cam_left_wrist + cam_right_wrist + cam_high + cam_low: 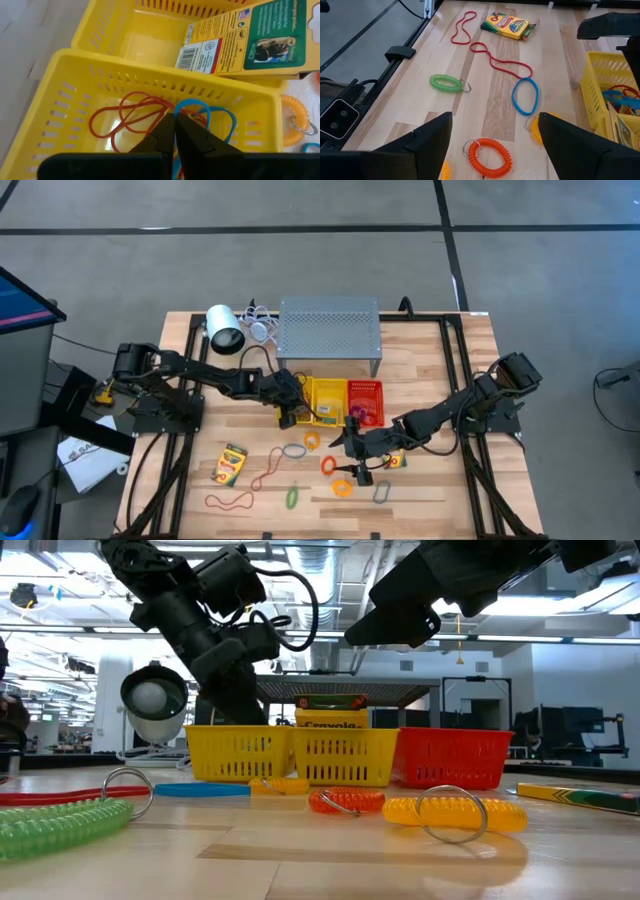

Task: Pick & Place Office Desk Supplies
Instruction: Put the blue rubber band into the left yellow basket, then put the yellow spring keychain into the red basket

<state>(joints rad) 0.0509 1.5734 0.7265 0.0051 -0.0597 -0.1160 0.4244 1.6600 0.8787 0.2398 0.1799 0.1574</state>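
Note:
Two yellow baskets (322,392) and a red basket (366,402) stand mid-table. My left gripper (175,119) is shut, reaching down into one yellow basket (150,75), which holds red rubber bands (125,115) and a blue band (215,112). A crayon box (250,40) leans in the other yellow basket. My right gripper (495,145) hangs open above an orange coil ring (487,157), touching nothing. On the table lie another crayon box (230,463), red rubber bands (265,473), a blue band (525,96) and a green coil (446,82). My left gripper seems to pinch a strand of the blue band (186,106) between its fingertips; a strip of blue shows in the slit between the fingers. The fingers slant down into the basket from the table's left. The band's loop lies slack on the red bands in the basket.
A grey perforated stand (330,330) and a white lamp (225,330) stand behind the baskets. More coil rings, orange (343,488) and yellow (382,493), lie near the front. Bare wood shows at the front right.

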